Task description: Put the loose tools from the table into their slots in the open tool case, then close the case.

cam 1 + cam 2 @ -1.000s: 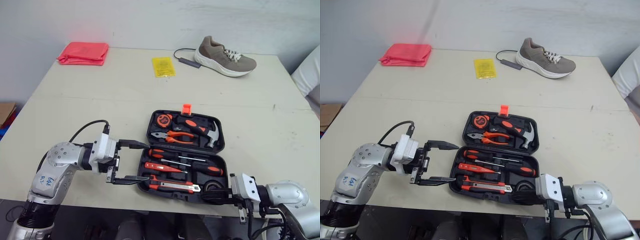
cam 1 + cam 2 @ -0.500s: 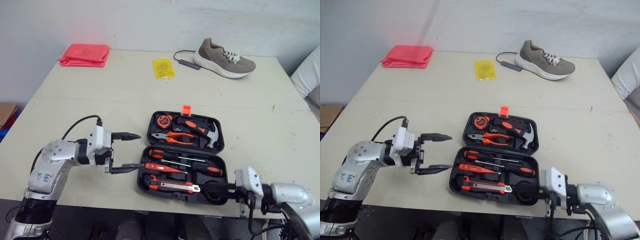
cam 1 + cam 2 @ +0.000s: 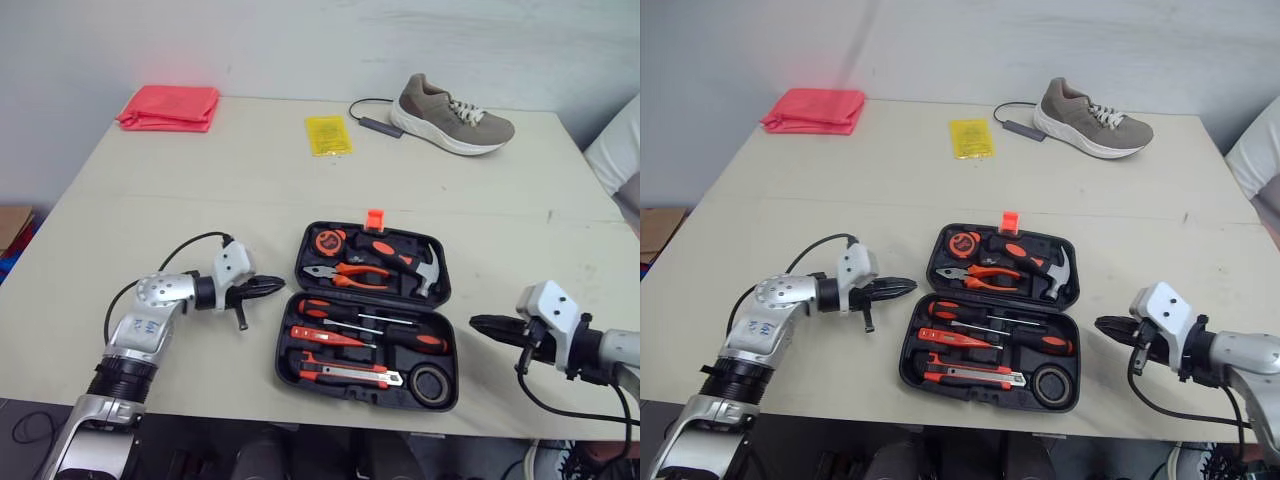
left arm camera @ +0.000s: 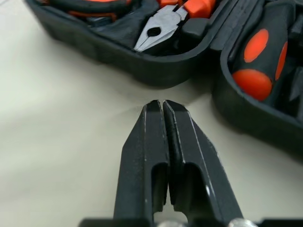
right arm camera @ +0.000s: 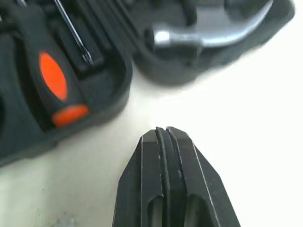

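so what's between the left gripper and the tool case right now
Just bare table lies between the shut left gripper and the tool case wall. The left wrist view shows it most clearly.

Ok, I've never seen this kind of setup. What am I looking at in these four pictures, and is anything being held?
This is a humanoid robot with two arms, each ending in a black two-fingered gripper. The two wide pictures come from a stereo camera on its head, looking down on a table. The two close-ups come from cameras on the wrists, looking along each gripper's fingers. On the table lies an open tool case with a hammer, pliers and a tape roll inside. Farther back are a shoe, a yellow packet and a red cloth. The left gripper and right gripper are shut on either side of the case, holding nothing.
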`<state>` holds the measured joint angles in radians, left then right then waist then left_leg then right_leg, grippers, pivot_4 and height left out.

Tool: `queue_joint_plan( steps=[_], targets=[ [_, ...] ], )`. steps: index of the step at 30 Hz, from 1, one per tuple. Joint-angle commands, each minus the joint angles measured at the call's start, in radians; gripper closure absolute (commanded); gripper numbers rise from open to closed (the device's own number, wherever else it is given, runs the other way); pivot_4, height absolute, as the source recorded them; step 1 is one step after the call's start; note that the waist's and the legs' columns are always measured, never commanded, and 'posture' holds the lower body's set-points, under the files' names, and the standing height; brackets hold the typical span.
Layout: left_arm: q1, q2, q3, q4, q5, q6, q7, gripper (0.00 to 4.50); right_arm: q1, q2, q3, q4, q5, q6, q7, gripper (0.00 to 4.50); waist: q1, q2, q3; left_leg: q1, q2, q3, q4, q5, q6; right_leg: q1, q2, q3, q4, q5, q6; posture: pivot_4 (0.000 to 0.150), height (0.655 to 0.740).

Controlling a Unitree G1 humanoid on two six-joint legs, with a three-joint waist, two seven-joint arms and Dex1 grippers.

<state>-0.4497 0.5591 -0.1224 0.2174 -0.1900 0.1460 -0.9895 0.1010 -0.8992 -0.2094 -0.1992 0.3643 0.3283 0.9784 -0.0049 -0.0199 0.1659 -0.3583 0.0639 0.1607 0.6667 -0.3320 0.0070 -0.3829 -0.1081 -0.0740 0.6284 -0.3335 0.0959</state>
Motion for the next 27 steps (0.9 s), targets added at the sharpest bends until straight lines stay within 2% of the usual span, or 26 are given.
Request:
queue_joint_plan(
  steps=[1,7,15,21,27],
  targets=[
    [-0.029,-0.022,-0.023,0.000,0.010,0.004,-0.012,4.46,-0.081,0.040,0.073,0.053,-0.041,-0.023,-0.012,4.50,0.000,0.000,0.000,0.000,0.000,0.000,0.000,0.000,0.000,0.000,0.002,0.000,0.000,0.000,0.000,0.150,0.7400],
    [-0.059,-0.075,-0.054,-0.006,0.029,0.019,-0.001,4.46,-0.257,0.116,0.179,0.198,-0.103,-0.072,-0.007,4.50,0.002,0.000,0.000,-0.001,0.001,0.002,0.001,0.001,-0.001,-0.004,0.006,0.003,0.002,0.000,0.000,0.150,0.7400],
    [-0.116,-0.126,-0.025,0.090,0.082,0.020,0.117,4.46,-0.404,0.190,0.213,0.308,-0.159,-0.092,-0.043,4.50,-0.001,0.000,0.000,-0.002,0.001,0.007,0.002,0.002,-0.001,-0.009,0.006,0.009,0.008,0.000,0.000,0.150,0.7400],
    [-0.138,-0.119,-0.013,0.131,0.092,0.017,0.133,4.46,-0.420,0.205,0.223,0.315,-0.181,-0.091,-0.036,4.50,-0.003,0.000,0.000,-0.002,0.002,0.009,0.002,0.002,-0.001,-0.011,0.007,0.011,0.009,0.000,0.000,0.150,0.7400],
    [-0.106,-0.052,0.058,0.120,0.060,0.018,0.119,4.46,-0.399,0.155,0.163,0.318,-0.203,-0.073,-0.070,4.50,-0.007,0.000,0.000,-0.002,0.002,0.010,0.002,0.002,-0.001,-0.011,0.008,0.011,0.009,0.000,0.000,0.150,0.7400]
  ],
)
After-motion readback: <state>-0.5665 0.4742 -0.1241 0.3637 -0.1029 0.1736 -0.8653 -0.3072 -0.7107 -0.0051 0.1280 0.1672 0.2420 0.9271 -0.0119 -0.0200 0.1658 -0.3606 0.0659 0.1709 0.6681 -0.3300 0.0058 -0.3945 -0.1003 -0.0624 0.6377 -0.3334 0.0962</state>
